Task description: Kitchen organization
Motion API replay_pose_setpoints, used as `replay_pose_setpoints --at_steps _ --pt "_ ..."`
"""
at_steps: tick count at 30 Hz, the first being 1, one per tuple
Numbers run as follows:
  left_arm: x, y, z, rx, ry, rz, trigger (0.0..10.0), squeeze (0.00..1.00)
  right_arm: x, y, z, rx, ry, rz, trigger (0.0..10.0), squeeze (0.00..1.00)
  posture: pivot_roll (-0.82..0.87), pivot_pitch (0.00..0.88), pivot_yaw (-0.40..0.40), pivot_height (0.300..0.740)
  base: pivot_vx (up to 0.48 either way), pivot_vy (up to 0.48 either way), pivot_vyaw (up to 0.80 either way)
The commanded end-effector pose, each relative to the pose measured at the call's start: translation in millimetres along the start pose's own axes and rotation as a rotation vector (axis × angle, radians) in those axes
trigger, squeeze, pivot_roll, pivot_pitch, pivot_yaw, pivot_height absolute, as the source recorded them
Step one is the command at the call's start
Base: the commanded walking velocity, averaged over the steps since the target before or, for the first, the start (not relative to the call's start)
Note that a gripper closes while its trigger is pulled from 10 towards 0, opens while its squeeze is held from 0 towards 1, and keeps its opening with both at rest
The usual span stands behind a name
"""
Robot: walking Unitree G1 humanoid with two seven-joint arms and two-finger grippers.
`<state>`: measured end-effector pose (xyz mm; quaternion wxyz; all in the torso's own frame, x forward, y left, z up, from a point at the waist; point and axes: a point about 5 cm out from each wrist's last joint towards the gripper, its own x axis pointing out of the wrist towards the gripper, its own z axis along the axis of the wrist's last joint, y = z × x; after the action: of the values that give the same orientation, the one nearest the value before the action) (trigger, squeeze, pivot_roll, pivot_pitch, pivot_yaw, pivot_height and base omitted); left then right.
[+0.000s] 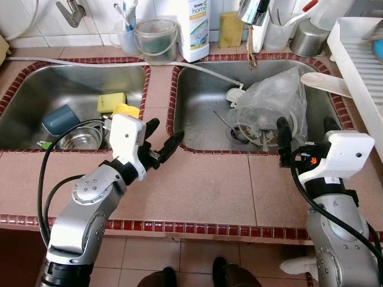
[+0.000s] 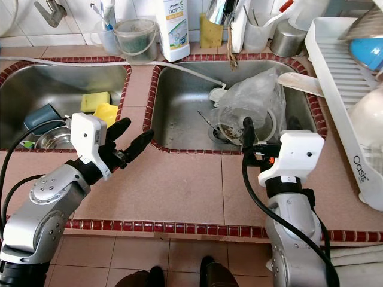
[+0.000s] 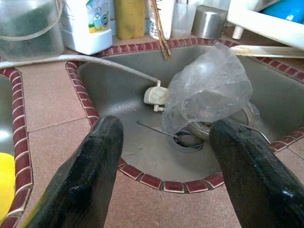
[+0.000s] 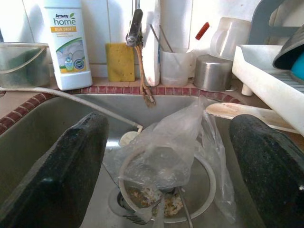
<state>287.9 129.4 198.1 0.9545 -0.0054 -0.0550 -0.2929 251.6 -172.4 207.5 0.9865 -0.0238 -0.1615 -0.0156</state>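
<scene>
Right wrist view frames the crumpled plastic bag over the right sink drain, between the open, empty right tool fingers; next move: reach down and close on it, left tool open, idle.

- The right gripper hangs over the steel sink basin, its two black fingers spread wide apart.
- Between them a clear plastic bag lies crumpled over a strainer of food scraps at the drain.
- A fork rests beside the scraps.
- Behind stand a white dish-soap bottle, a yellow sponge, a tap and a steel cup.
- A white dish rack sits beside the basin.
</scene>
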Motion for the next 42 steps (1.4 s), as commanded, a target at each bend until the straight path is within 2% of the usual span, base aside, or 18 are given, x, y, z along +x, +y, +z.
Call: replay_pose_setpoints --at_steps 1,16,18,25,30,32,34,35,42 --pt "-2.0 4.6 -0.4 -0.004 0.006 0.018 10.0 0.0 -1.9 3.4 5.0 -0.001 -0.016 0.015 10.0 0.0 -0.1 0.235 0.058 0.74 0.285 0.0 0.0" --pt "-1.1 4.4 0.2 0.003 0.0 0.018 10.0 0.0 -2.8 2.5 4.0 0.003 -0.011 0.01 10.0 0.0 -0.1 0.238 0.06 0.74 0.314 0.0 0.0" --pt "-2.1 3.4 1.6 -0.007 -0.024 0.019 10.0 0.0 -3.1 2.6 3.9 0.004 -0.01 0.011 10.0 0.0 -0.1 0.238 0.06 0.74 0.0 0.0 0.0" --pt "-2.6 1.2 1.5 0.0 -0.019 0.006 10.0 0.0 -3.1 2.8 2.9 0.006 -0.004 0.008 10.0 0.0 -0.1 0.238 0.06 0.74 0.0 0.0 0.0" --pt "-3.2 -2.9 1.4 -0.001 -0.01 -0.049 10.0 0.0 -3.1 2.3 2.1 0.014 0.003 -0.003 10.0 0.0 -0.1 0.242 0.06 0.74 0.0 0.0 0.0" --pt "-4.4 -12.6 3.3 0.027 -0.001 -0.142 10.0 0.0 -1.5 -2.2 1.2 0.023 0.017 -0.037 10.0 0.0 -0.1 0.245 0.062 0.74 0.0 0.0 0.0" --pt "-4.7 -15.2 4.1 0.033 -0.001 -0.165 10.0 0.0 -0.9 -3.7 0.8 0.026 0.024 -0.05 10.0 0.0 -0.1 0.245 0.062 0.74 0.0 0.0 0.0" --pt "-4.2 -21.8 7.1 0.04 -0.003 -0.216 10.0 0.0 0.3 -5.5 0.1 0.028 0.035 -0.062 10.0 0.0 -0.1 0.248 0.062 0.74 0.0 0.0 0.0" --pt "-1.4 -35.1 13.0 0.059 -0.005 -0.315 10.0 0.0 4.3 -9.7 -1.9 0.053 0.072 -0.102 10.0 0.0 -0.1 0.254 0.066 0.74 0.0 0.0 0.0"
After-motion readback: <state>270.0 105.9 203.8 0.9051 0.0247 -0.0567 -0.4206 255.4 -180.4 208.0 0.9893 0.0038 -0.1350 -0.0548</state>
